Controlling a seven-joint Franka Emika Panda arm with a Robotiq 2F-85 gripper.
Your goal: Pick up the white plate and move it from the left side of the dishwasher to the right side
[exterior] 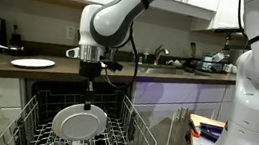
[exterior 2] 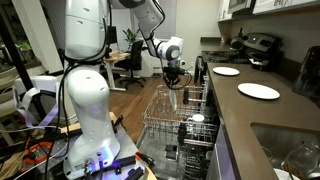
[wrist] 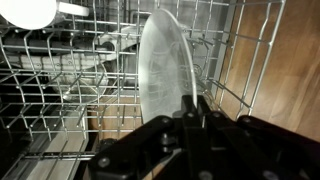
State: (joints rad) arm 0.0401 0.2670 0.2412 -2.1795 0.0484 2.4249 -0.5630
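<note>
The white plate (exterior: 78, 122) hangs upright from my gripper (exterior: 88, 105) over the pale wire rack of the dishwasher (exterior: 132, 133). In the wrist view the plate (wrist: 165, 65) stands edge-on with its rim pinched between my shut jaws (wrist: 194, 108), above the rack's tines (wrist: 60, 80). In an exterior view my gripper (exterior 2: 173, 82) hangs over the pulled-out rack (exterior 2: 175, 115); the plate is hard to make out there. A small white cup (wrist: 25, 12) sits in the rack at the upper left of the wrist view.
A flat white plate (exterior: 33, 63) lies on the dark counter; two such plates (exterior 2: 258, 91) (exterior 2: 226, 71) show in an exterior view. A sink with dishes (exterior: 166, 59) is to one side. My arm's white base stands beside the dishwasher.
</note>
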